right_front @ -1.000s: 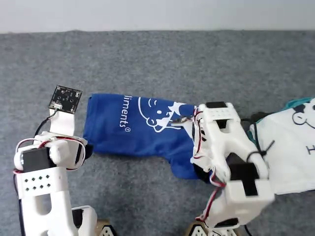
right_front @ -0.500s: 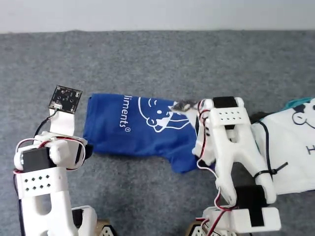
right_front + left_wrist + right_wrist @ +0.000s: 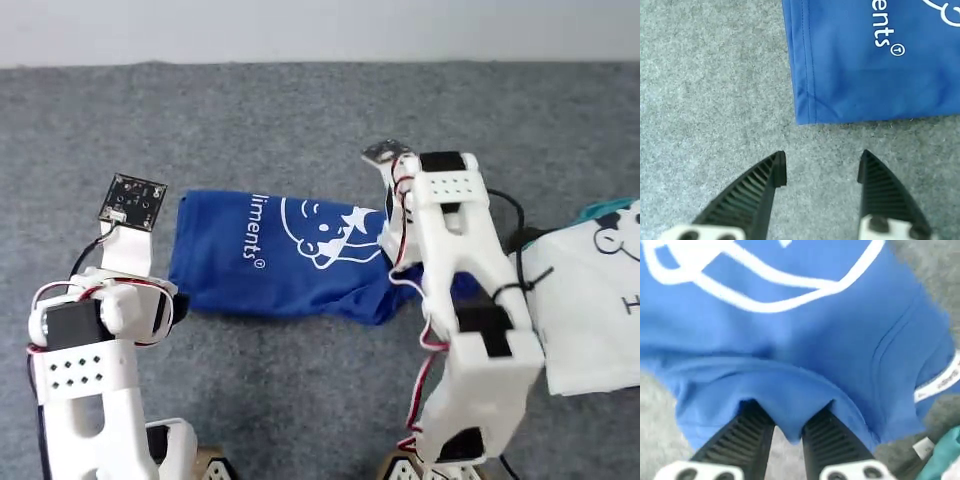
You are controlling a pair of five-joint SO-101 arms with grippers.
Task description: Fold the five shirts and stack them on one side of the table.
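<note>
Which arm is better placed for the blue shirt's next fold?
Likely right: the right claw is shut on a pinch of blue shirt; the left claw is open over the table, off the hem.

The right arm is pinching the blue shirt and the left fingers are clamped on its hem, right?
No. The left gripper is open over the grey table, clear of the hem of the blue shirt, as the left wrist view shows. The right gripper does pinch it.

Blue shirt [image 3: 285, 268] with white print

Right hand [image 3: 787, 429] and sleeve [image 3: 375, 300] farther forward
</note>
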